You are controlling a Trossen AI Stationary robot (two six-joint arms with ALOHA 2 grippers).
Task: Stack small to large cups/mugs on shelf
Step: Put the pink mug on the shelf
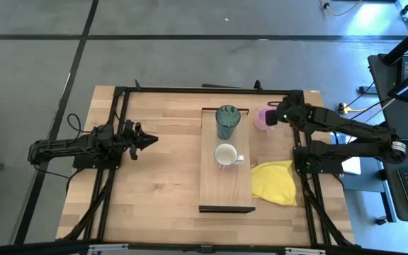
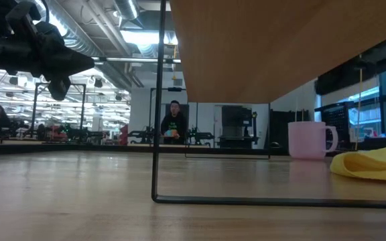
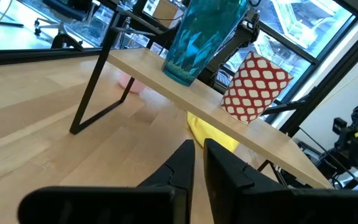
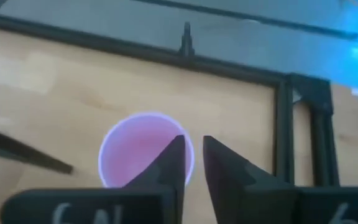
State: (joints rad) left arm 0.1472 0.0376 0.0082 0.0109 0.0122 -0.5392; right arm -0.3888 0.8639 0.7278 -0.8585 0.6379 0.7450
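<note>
The shelf lies lengthwise in the middle of the table. The teal tumbler stands at its far end. Nearer on the shelf stands the white mug; the left wrist view shows red checks on its outside. The pink mug stands on the tabletop right of the shelf's far end, upright in the low view. My right gripper hovers above the pink mug's rim, fingers close together, touching nothing. My left gripper waits shut left of the shelf, above the table.
A crumpled yellow cloth lies on the table right of the shelf, near the right arm's base. A black frame runs along the table's edges. In the low view a person stands far off in the room behind the table.
</note>
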